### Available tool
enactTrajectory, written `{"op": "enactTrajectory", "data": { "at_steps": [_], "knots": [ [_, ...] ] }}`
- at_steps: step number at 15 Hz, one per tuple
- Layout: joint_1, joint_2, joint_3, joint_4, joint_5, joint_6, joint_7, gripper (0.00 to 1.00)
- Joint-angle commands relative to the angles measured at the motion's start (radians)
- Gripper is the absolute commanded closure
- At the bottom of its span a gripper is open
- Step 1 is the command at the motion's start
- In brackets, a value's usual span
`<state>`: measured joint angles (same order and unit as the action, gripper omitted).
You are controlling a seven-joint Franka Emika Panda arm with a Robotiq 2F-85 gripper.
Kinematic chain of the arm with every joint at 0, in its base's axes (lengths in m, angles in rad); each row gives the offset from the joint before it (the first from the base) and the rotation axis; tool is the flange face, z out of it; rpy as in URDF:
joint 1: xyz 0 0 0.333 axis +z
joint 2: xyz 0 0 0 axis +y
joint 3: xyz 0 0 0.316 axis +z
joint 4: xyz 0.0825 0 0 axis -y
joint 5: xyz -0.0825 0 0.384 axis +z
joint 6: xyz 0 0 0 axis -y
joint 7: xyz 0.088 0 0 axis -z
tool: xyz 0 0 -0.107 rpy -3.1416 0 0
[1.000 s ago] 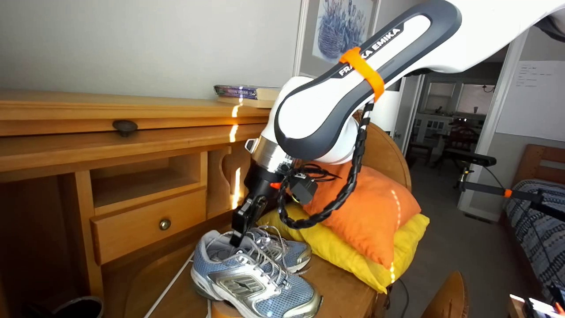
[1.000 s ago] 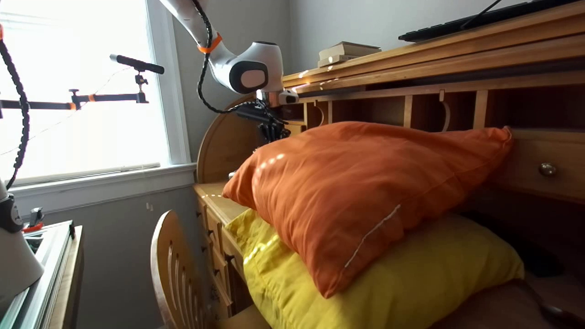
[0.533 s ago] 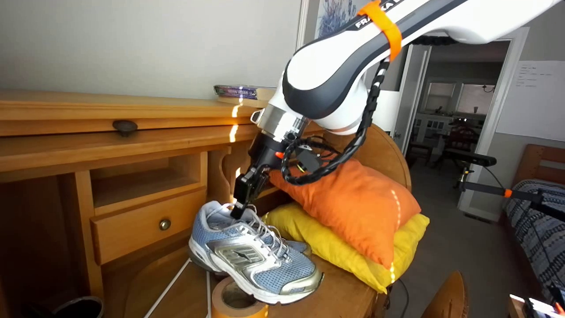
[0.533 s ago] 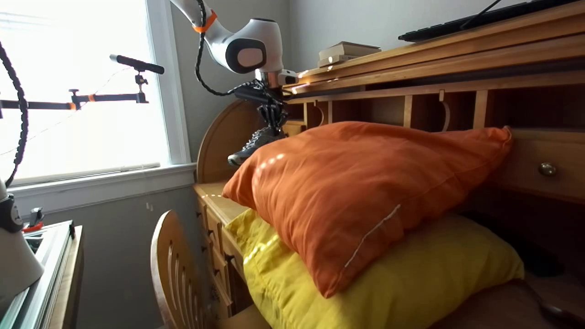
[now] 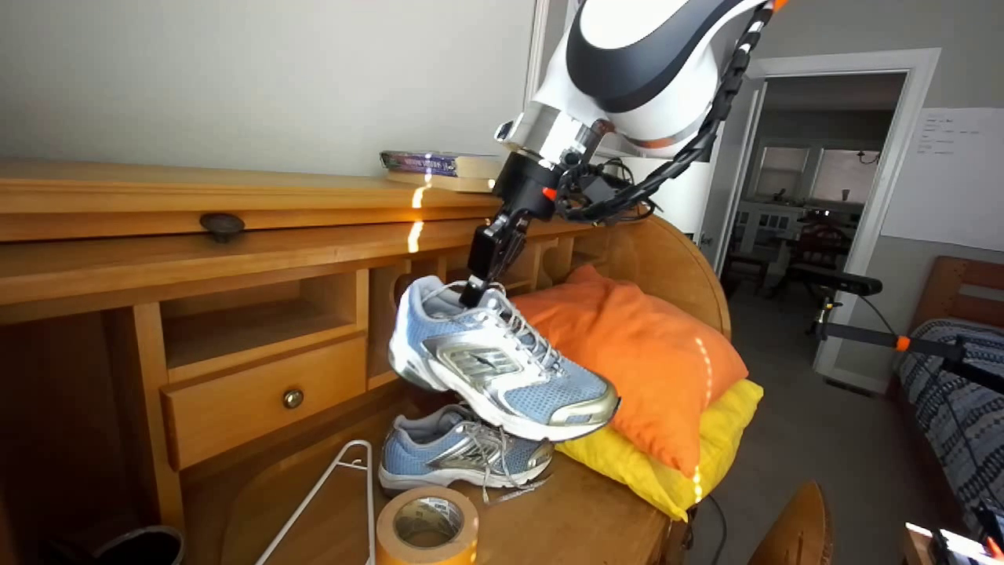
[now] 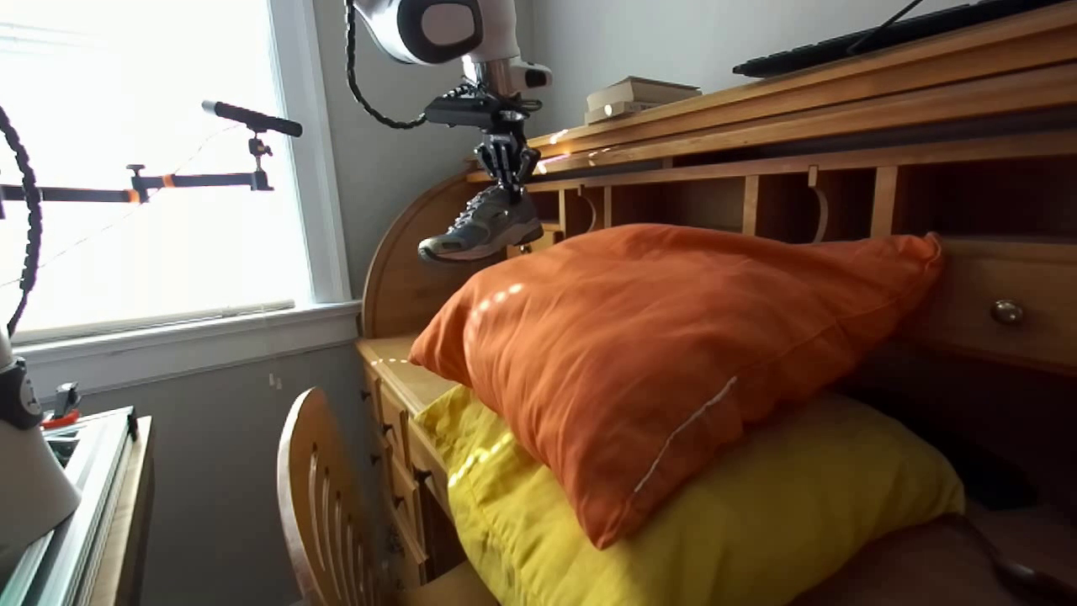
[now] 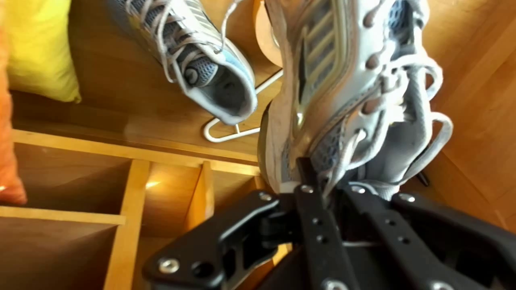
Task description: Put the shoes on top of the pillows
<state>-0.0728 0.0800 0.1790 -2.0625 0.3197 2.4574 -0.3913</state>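
Leftmost in an exterior view, with twelve at its top, a white hanger (image 5: 370, 502) lies on the desk (image 5: 584, 522), and the roll of tape (image 5: 468, 527) sits at four o'clock from it; you can leave both alone. At one o'clock from the tape the resting shoe (image 5: 459, 455) stands upright on the wood, laces loose, waiting its turn. Above it your claw (image 5: 474, 293) is clamped at the ankle opening of the held shoe (image 5: 502, 369); how much collar or lace you have pinched is hidden. Its toe dips, pointing just short of four o'clock. You look to be in the carry of one shoe: raised off the desk, not yet set down. From it the orange pillow (image 5: 643, 345) lies at three o'clock, and the yellow pillow (image 5: 627, 464) shows beneath that one, at four. In an exterior view the held shoe (image 6: 484, 231) hangs apart from the cloth, with the orange pillow at its four o'clock. Your next move likely calls for a sweep toward the pillows, high enough to clear the orange edge, then a slow, level lowering; the top seems to slope, so a shoe could slide. Release only once the cloth bears it, then go back to eight o'clock for the resting shoe.
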Motion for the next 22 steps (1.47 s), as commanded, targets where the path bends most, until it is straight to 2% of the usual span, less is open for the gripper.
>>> {"op": "enactTrajectory", "data": {
  "at_steps": [1, 9, 15, 22],
  "knots": [
    [0.013, -0.118, -0.082, -0.057, -0.058, -0.082, 0.004, 0.98],
    [0.003, -0.271, -0.219, -0.139, -0.170, -0.160, -0.001, 0.98],
    [-0.011, -0.371, -0.297, -0.200, -0.218, -0.148, 0.002, 0.98],
    [-0.034, -0.354, -0.389, -0.179, -0.221, -0.115, -0.069, 0.98]
  ]
}}
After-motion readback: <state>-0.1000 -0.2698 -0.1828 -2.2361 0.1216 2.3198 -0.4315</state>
